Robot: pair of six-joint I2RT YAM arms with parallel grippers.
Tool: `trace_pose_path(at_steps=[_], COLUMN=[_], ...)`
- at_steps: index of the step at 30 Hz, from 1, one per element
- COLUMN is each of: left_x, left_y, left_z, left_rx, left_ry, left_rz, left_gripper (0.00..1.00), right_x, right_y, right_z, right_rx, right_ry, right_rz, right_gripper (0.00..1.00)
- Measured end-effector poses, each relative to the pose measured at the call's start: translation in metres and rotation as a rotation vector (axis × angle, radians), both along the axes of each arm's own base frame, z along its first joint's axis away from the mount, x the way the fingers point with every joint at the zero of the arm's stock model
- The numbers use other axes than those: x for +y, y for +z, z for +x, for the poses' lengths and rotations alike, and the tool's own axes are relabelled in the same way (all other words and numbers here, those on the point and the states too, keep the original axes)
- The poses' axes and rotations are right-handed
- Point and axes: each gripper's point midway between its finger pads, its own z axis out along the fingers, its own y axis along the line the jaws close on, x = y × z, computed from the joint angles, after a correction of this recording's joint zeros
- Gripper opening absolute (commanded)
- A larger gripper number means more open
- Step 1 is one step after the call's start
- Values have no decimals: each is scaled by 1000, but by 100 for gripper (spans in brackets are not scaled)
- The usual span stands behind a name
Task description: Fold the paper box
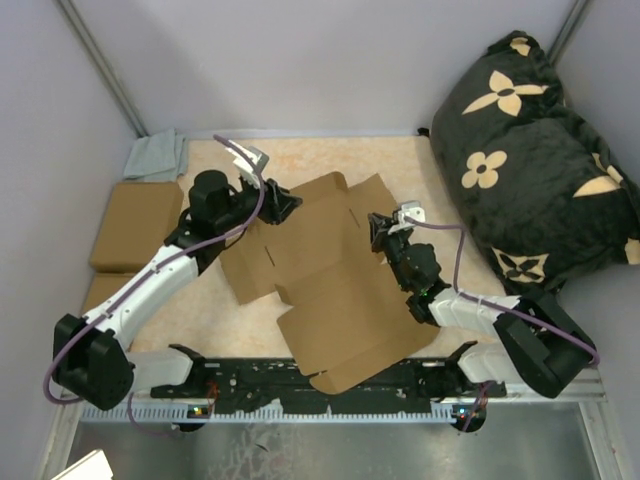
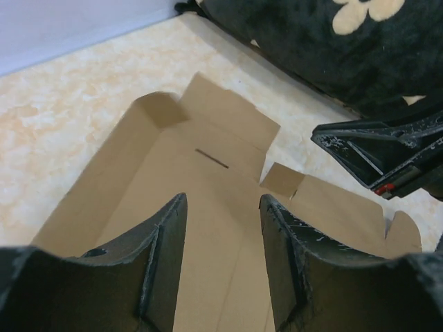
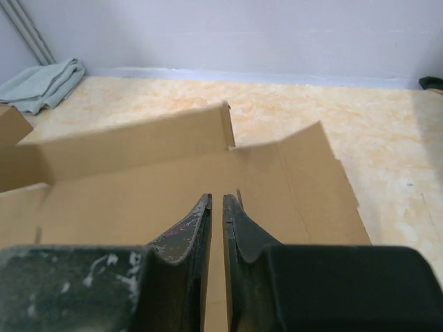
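Note:
The paper box (image 1: 330, 290) is a brown die-cut blank lying mostly flat across the middle of the table, with some flaps lifted. My left gripper (image 1: 288, 205) is open at its far left corner. In the left wrist view my fingers (image 2: 221, 200) hover apart over the panel (image 2: 208, 173), empty. My right gripper (image 1: 378, 235) is at the blank's right edge. In the right wrist view its jaws (image 3: 216, 199) are nearly closed with a thin gap, nothing between them, over the cardboard (image 3: 138, 194). A long flap (image 3: 138, 142) stands raised beyond them.
Two ready-made brown boxes (image 1: 135, 225) (image 1: 105, 290) lie at the left wall, with a grey cloth (image 1: 155, 155) behind them. A large black cushion with tan flowers (image 1: 530, 150) fills the right back corner. The right gripper also shows in the left wrist view (image 2: 374, 155).

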Motion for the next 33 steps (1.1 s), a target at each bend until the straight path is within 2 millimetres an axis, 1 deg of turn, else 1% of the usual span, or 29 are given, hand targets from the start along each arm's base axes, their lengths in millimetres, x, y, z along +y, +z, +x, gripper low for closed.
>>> trace_pose_path(at_steps=[2,4,7,9,12,15,17,18,19,20,22,24,25,26,28,30,33], left_x=[-4,-5,4,14,34,57,79,93,111,123,151,171,175,177,174,169,158], left_y=[-8,-17,-30,-38,-52,-71,-87,-97,-112,-124,-155,-185,-195,-204,-214,-219,-219], left_z=[-2,-2,5,15,41,79,107,118,129,134,137,127,120,111,99,92,88], left_rx=[21,36,51,63,121,250,349,405,472,522,649,764,810,855,900,931,956], left_ry=[-12,-6,64,146,311,478,578,622,672,704,780,831,840,845,828,798,746], left_rz=[16,44,97,127,175,205,205,207,213,220,256,293,306,318,319,311,285], left_gripper=[53,56,62,66,68,68,68,67,67,67,67,66,66,65,64,62,58], right_x=[1,2,1,2,9,13,14,14,13,11,5,-2,-5,-8,-11,-13,-15], right_y=[-5,-9,-9,-8,0,9,12,13,13,13,11,7,4,2,-2,-5,-11], right_z=[-1,-2,-5,-6,-3,0,1,1,0,0,-4,-8,-11,-13,-17,-18,-21], right_rx=[19,39,54,86,134,190,232,254,276,292,327,355,369,379,401,415,439], right_ry=[6,13,21,30,44,48,45,40,35,28,8,-14,-22,-27,-33,-36,-39], right_rz=[-9,-22,-33,-44,-51,-60,-76,-87,-97,-107,-125,-143,-152,-159,-168,-174,-187], right_gripper=[13,13,16,20,27,34,41,43,44,46,49,50,50,50,50,50,50])
